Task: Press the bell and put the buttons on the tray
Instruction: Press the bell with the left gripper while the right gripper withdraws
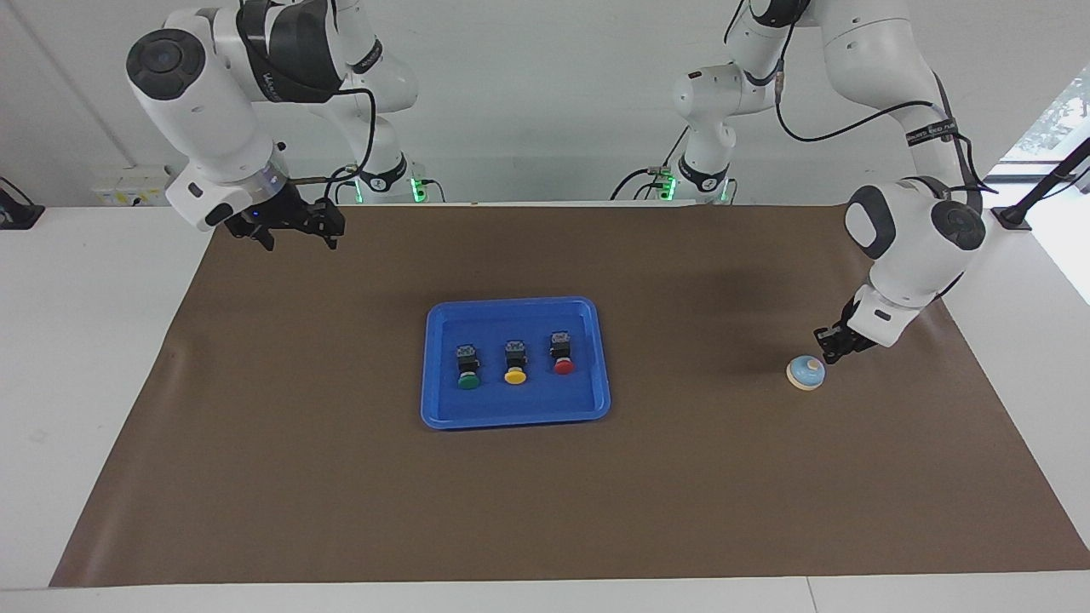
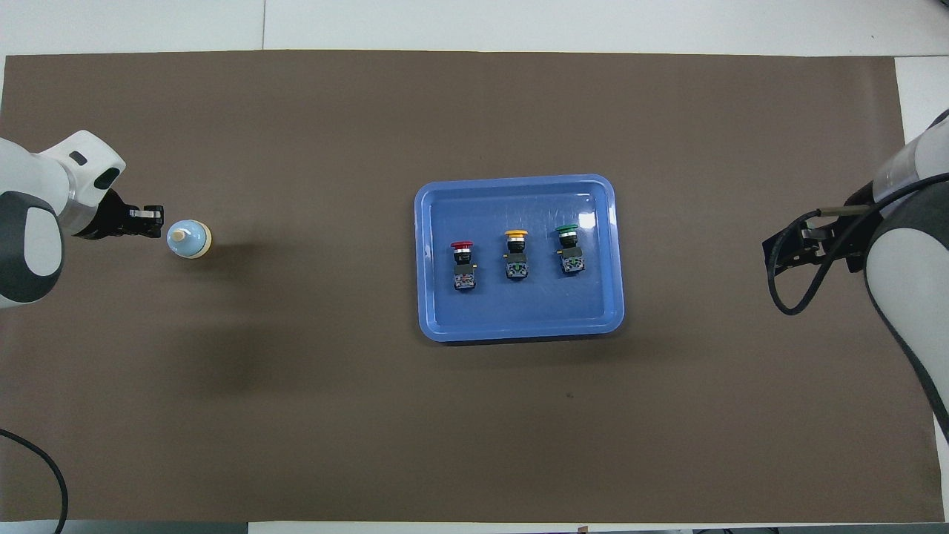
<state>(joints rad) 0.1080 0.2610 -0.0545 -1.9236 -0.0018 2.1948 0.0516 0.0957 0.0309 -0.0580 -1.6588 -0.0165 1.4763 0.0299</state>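
White wall [image 1: 545, 94], white table [image 1: 94, 340] under brown mat [image 1: 341, 511], side window [image 1: 1052, 115].

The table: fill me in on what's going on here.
All three buttons, green, yellow and red, lie in a row on the tray. The left gripper, shut, hangs right beside the bell at its arm's end of the table, close to the knob on top; whether it touches cannot be told. The right gripper is open, holds nothing, and waits over the mat near its own base.
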